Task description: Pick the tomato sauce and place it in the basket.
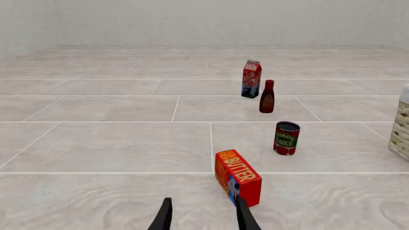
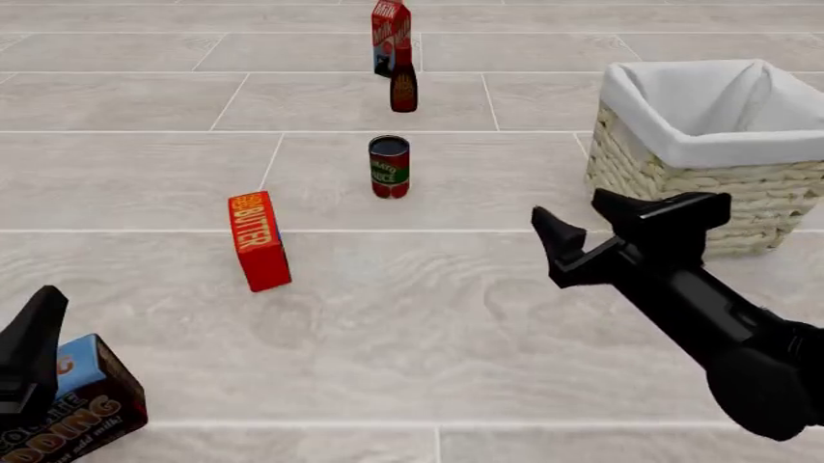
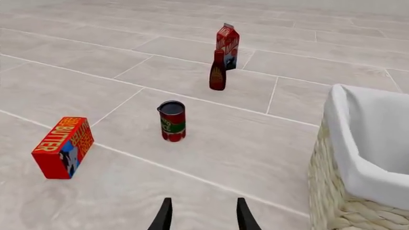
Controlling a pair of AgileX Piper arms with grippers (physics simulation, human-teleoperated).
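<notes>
The tomato sauce (image 2: 389, 166) stood upright on the tiles, between the butter box (image 2: 259, 240) and the basket (image 2: 670, 178), untouched. The right gripper (image 2: 582, 230) hovered near the basket, fingers spread, empty. The left gripper (image 1: 203, 215) gaped open, empty too.

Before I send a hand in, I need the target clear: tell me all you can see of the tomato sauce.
The tomato sauce is a small cylindrical can, metal by its look, with a dark top and a red label crossed by a green band with white lettering. It stands upright on the tiled surface, alone and untouched, left of the basket, nearer than the dark bottle.
</notes>
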